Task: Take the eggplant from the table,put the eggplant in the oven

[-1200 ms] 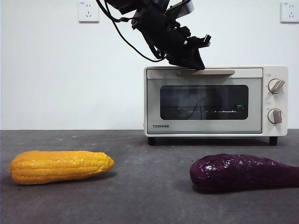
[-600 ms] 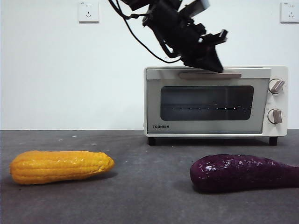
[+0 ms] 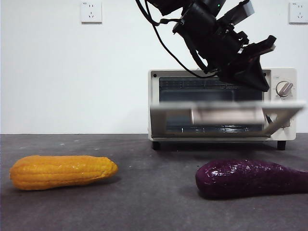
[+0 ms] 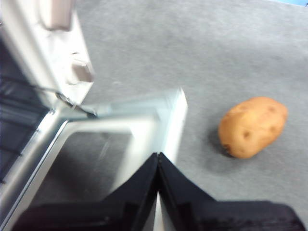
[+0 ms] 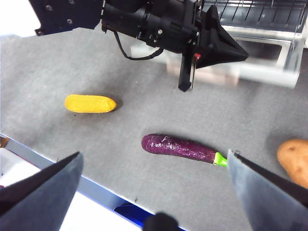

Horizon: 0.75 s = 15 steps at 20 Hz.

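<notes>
Grey speckled table point(image 3: 144, 192) under a white wall point(image 3: 72, 72); left gripper point(image 4: 158, 161) jaws closed, right gripper point(image 5: 154, 192) jaws seemingly spread.

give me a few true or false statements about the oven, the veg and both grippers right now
1. The oven door hangs partly open. True.
2. The eggplant lies inside the oven. False: it lies on the table, in front of the oven.
3. The left gripper has its jaws shut, above the door's edge. True.
4. The right gripper is shut on the corn cob. False: its jaws are open and hold nothing, high above the table.
5. A potato lies on the table. True.
</notes>
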{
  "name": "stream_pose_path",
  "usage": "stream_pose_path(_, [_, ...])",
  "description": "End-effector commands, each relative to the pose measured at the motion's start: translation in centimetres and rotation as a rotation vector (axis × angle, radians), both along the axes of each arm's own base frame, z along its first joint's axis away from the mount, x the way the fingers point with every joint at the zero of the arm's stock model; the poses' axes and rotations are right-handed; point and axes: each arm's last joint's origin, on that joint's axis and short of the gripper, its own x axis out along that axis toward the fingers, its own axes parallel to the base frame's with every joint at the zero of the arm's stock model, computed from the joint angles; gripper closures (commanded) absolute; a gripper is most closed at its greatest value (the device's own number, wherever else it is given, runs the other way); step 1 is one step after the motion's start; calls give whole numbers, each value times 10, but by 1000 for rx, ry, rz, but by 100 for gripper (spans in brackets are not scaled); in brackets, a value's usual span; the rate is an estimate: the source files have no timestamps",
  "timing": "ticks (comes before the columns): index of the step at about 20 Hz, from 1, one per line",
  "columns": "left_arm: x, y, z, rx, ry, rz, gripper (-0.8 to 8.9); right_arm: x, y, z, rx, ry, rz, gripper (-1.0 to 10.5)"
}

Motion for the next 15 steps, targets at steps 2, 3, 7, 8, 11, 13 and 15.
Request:
stream_pose_path(2, [-4,-4,-5,-3,30,6,819,2,0,1,-3,-10,7,442])
stream_pose_path(3, [-5,-4,-3,-12,33,-6,819,3,0,1,-3,-5,7,442])
stream_pose_path(7, [-5,-1,6,-26,24,-6,819,4,1,1,-4,-3,7,442])
stream_pose_path(8, [-4,2,9,-30,21,-1,819,4,1,1,-4,-3,7,442])
stream_pose_path(11, [3,22,30,-40,8,39,819,9,1,-1,-6,20,7,442])
stream_pose_path(13, [8,43,54,-48,-24,100,819,16,2,-3,-8,43,7,442])
stream_pose_path(15, [12,74,84,-65,-59,171,819,23,2,-5,-10,69,9,442])
